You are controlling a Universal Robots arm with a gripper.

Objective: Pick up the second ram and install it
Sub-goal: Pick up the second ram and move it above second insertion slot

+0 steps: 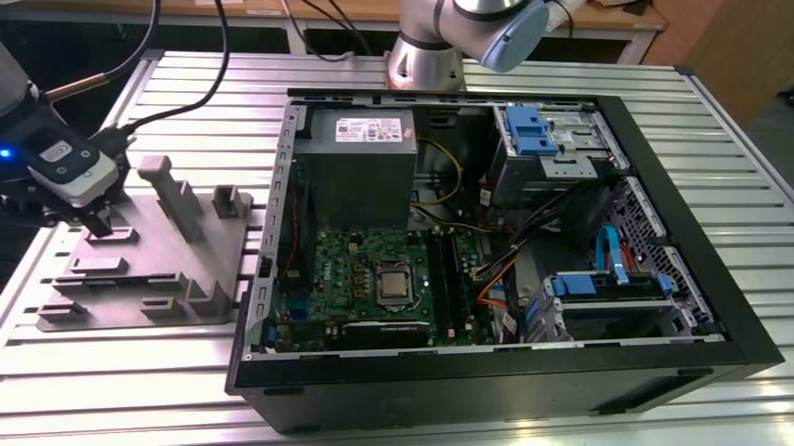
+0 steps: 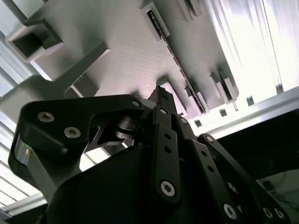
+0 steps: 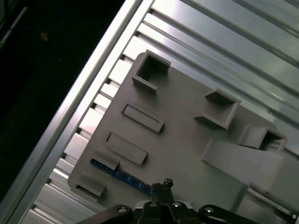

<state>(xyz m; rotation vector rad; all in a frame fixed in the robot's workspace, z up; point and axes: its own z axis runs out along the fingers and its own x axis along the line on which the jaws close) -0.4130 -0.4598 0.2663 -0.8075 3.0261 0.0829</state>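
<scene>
The second ram [image 3: 119,174] lies on edge in the low holders of a grey fixture plate [image 3: 187,140]; it looks blue in the first wrist view and shows as a thin dark strip [image 2: 174,59] in the second wrist view. My gripper [image 1: 96,221] hangs over the plate [image 1: 137,269] at the exterior view's left. Its fingertips [image 3: 166,183] sit close together well above the plate and the ram. The gripper [image 2: 160,92] looks shut, with nothing seen between the fingers. The ram rests in its holders.
An open computer case [image 1: 496,251] fills the middle of the slatted metal table [image 1: 694,111], with the green motherboard [image 1: 372,274] and its dark memory slots [image 1: 447,279] inside. Tall grey blocks [image 1: 167,190] stand on the fixture plate beside the gripper. Cables hang behind the arm.
</scene>
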